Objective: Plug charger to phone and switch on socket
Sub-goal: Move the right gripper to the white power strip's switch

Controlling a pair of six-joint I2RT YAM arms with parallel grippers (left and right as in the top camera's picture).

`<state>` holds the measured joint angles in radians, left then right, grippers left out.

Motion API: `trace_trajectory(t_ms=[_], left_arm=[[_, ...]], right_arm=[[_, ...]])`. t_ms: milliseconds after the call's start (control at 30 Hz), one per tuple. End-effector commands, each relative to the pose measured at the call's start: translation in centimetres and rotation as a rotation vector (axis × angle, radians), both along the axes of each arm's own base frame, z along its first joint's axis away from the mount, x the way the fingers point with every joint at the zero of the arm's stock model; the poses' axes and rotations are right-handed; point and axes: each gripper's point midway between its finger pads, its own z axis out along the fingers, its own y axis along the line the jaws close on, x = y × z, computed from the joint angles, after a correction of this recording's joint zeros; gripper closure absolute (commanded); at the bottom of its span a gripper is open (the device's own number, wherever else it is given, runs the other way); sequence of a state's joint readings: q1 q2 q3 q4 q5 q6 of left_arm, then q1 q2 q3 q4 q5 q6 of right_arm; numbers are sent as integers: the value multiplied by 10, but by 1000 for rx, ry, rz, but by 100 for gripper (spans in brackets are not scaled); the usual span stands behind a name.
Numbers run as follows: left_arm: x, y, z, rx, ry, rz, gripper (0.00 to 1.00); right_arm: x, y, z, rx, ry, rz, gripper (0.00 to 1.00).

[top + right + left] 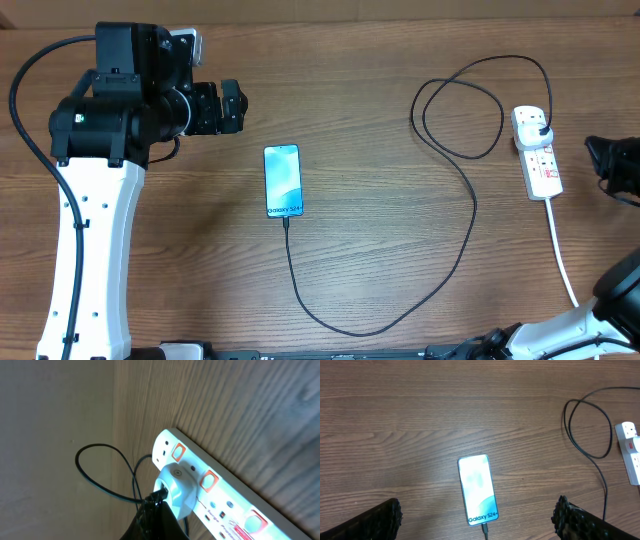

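Note:
The phone (283,180) lies flat mid-table, its light blue screen reading "Galaxy". The charger's black cable (470,215) has its connector tip in the phone's near end (285,221). It loops right to a plug in the white socket strip (540,160). My left gripper (232,108) is open and empty, up left of the phone. In the left wrist view its fingers (477,512) straddle the phone (477,487). My right gripper (157,510) is shut, its tip raised just right of the strip, clear of the white plug adapter (176,487).
The strip's thick white cord (560,255) runs toward the front right edge. Red-framed switches (209,481) sit along the strip beside the adapter. The black cable forms a loop (460,120) left of the strip. The table is wood-grain.

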<state>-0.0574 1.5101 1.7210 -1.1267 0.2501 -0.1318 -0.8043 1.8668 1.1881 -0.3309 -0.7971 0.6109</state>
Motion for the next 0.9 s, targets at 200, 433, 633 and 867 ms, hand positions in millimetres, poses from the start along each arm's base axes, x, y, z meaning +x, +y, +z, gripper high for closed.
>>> trace_trajectory(t_ms=[200, 433, 633, 867], left_arm=[[1, 0, -3, -5, 9, 2, 0], [1, 0, -3, -5, 9, 2, 0], [1, 0, -3, -5, 9, 2, 0], [1, 0, -3, -5, 9, 2, 0]], right_arm=[[5, 6, -38, 64, 37, 17, 96], [11, 14, -58, 107, 19, 60, 96], [19, 25, -70, 106, 24, 94, 96], [27, 34, -74, 83, 32, 114, 96]])
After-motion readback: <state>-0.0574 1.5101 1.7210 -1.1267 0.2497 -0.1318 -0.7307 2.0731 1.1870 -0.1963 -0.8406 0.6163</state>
